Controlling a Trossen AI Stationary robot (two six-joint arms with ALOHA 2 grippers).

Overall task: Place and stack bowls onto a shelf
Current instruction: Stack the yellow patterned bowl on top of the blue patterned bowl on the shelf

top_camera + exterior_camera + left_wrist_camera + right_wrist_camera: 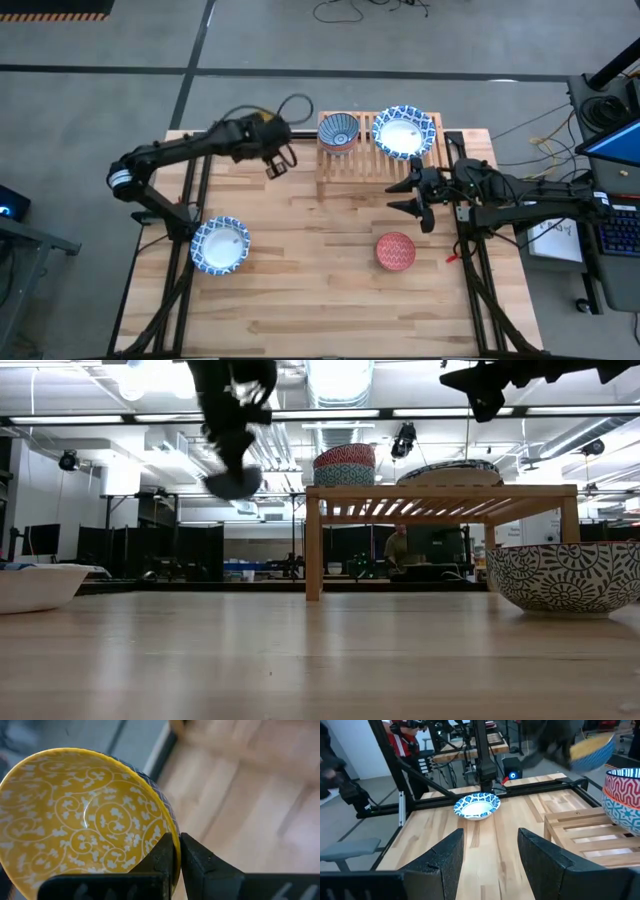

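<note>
Yellow scroll-patterned round bowl (85,815) pinched at rim by left claw (179,851).

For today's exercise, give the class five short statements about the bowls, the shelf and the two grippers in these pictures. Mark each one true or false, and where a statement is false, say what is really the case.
1. The left gripper grips the rim of a yellow bowl. True.
2. The right gripper holds the red bowl. False: it is open and empty; the red bowl sits on the table.
3. The shelf carries a large patterned bowl and a stack of smaller bowls. True.
4. Every large patterned bowl is already on the shelf. False: another one sits on the table near the left arm.
5. The yellow bowl rests on the shelf. False: it is held in the air beside it.
</note>
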